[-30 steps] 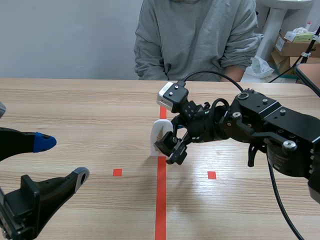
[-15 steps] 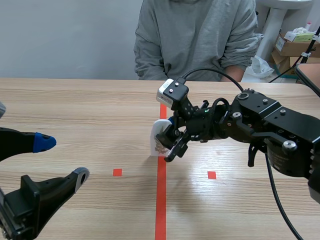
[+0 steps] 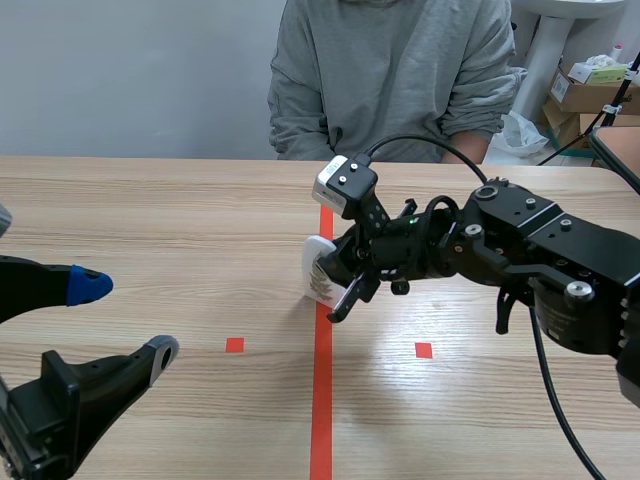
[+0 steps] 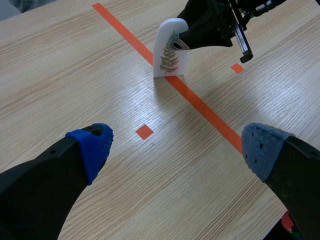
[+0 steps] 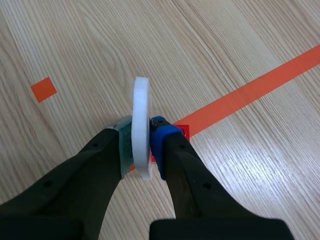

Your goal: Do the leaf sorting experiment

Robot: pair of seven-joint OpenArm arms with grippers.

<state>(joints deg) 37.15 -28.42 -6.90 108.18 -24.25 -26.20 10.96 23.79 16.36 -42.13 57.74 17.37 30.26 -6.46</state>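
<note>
One white fern plaque [image 4: 170,50] only in play, upright at the orange-red tape line in the middle of the tabletop [image 3: 150,220]. Pinched across its two flat faces by the right claw [image 3: 338,288], closed on it from the robot's right side. Base either touching the wood or just above it: impossible to tell.

Probably the carrying step, so lift straight up first, without dragging the base over the tape. Squeeze evenly and not harder than needed: thin and smooth by the look, likely to slip or turn between the pads if tilted. Carry low and slow, with the printed leaf upright, and set down flat on the base before opening.

Leave the left claw [image 4: 175,150] in place: wide open, holding nothing, raised at the near left, well apart from the plaque. Mind the person [image 3: 390,80] seated across.
</note>
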